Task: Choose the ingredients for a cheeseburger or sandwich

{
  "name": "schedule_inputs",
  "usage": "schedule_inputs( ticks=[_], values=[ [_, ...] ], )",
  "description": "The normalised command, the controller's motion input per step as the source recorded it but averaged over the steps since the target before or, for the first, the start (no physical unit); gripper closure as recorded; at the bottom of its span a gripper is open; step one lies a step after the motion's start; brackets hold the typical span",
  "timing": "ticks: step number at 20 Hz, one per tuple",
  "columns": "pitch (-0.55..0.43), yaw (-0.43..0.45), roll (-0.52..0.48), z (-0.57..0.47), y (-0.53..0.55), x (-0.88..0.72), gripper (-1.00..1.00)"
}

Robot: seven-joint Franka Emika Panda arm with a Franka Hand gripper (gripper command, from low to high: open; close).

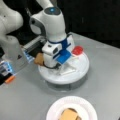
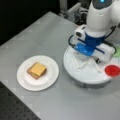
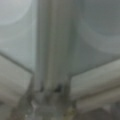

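Gripper (image 2: pixel 96 60) lowered straight down into the round white divided tray (image 2: pixel 82 75), wrist vertical, blue-and-white arm body bent over it; fingertips hidden behind the mount, so opening and hold cannot be told. Wrist view filled by the tray's pale dividers (image 3: pixel 52 50) up close. Beside the gripper, on the tray's rim: a red round piece (image 1: pixel 77 50) and a tan bread slice (image 1: pixel 39 59). Well apart from the tray, a white plate (image 2: pixel 50 77) carrying the stack, yellow cheese (image 2: pixel 37 68) on top of brown layers.
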Motion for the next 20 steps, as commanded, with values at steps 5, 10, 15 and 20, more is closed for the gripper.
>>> schedule_inputs(
  ticks=[5, 10, 15, 20],
  values=[
    [-0.189, 0.194, 0.197, -0.11, -0.08, -0.40, -1.00],
    [-0.137, 0.181, 0.206, -0.10, -0.15, -0.43, -1.00],
    [-0.165, 0.097, 0.132, -0.13, -0.11, -0.39, -1.00],
    [-0.183, 0.040, 0.037, -0.18, -0.07, -0.37, -1.00]
  ],
)
